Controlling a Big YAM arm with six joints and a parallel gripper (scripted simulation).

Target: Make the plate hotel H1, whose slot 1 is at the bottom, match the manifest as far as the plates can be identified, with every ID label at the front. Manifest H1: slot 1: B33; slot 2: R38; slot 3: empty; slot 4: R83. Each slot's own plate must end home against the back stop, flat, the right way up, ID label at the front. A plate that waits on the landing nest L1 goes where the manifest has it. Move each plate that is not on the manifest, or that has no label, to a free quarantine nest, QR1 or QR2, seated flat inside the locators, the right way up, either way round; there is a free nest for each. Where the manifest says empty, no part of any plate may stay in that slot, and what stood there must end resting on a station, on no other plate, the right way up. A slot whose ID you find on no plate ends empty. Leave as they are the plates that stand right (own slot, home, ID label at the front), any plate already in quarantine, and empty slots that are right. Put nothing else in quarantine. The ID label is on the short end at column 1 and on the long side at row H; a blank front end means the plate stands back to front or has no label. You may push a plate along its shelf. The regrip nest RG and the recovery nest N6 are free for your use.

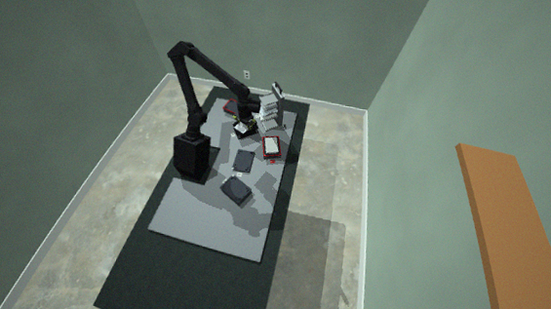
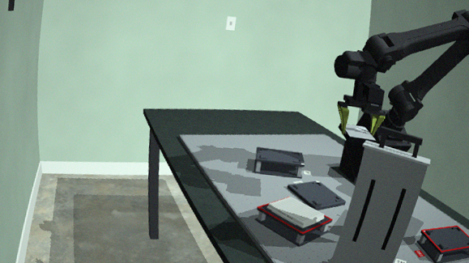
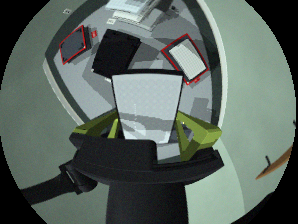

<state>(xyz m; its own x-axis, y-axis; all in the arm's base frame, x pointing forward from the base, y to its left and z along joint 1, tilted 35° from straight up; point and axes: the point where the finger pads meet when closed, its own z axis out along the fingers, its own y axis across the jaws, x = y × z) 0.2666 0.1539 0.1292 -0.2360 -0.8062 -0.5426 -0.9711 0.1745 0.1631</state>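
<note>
My gripper [image 2: 359,123] is shut on a white plate [image 2: 359,131], its green fingers on the two long sides. It holds the plate level above the table, on the far side of the plate hotel H1 [image 2: 378,217], which shows its grey back here. In the overhead view the gripper [image 1: 242,128] hangs just left of the hotel's open shelves [image 1: 270,109]. In the wrist view the plate [image 3: 147,106] fills the space between the fingers. Its top is plain white and I can read no label. The hotel's slots are too small to read.
A red-edged nest [image 2: 294,213] carries a white plate. A second red-edged nest [image 2: 449,239] is bare. A flat dark nest [image 2: 316,195] and a raised dark nest [image 2: 278,161] lie on the grey mat. The arm's base [image 1: 190,153] stands at the mat's left edge.
</note>
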